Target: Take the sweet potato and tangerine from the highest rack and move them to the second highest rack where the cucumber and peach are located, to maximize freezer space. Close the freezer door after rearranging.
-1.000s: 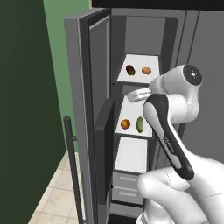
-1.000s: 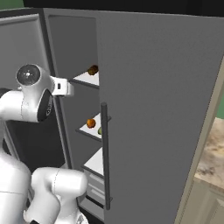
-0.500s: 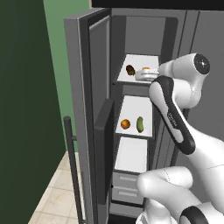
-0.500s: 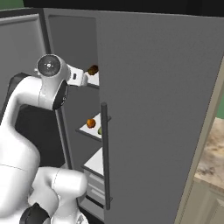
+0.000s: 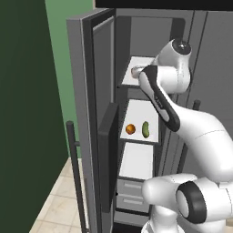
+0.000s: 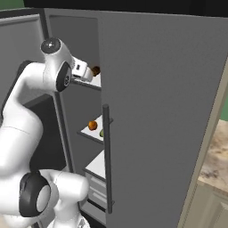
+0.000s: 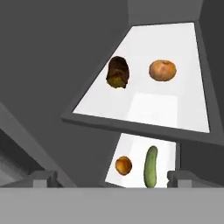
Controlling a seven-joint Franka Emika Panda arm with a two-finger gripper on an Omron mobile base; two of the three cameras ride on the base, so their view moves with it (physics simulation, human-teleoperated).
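Inside the freezer [image 5: 136,27], you have the sweet potato [image 7: 117,72] and tangerine [image 7: 162,70] on the highest rack [image 7: 144,107]; below it lie peach [image 7: 124,166] and cucumber [image 7: 151,166]. Your gripper [image 7: 111,178] hovers in front, jaws released.

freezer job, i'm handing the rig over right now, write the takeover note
Gripper: jaws open, empty, raised in front of the highest rack.
Sweet potato and tangerine lie apart on that rack, untouched.
Peach and cucumber sit on the second highest rack.
Freezer door stands open.
Done: nothing moved.
Left: move both items down, then close the door.
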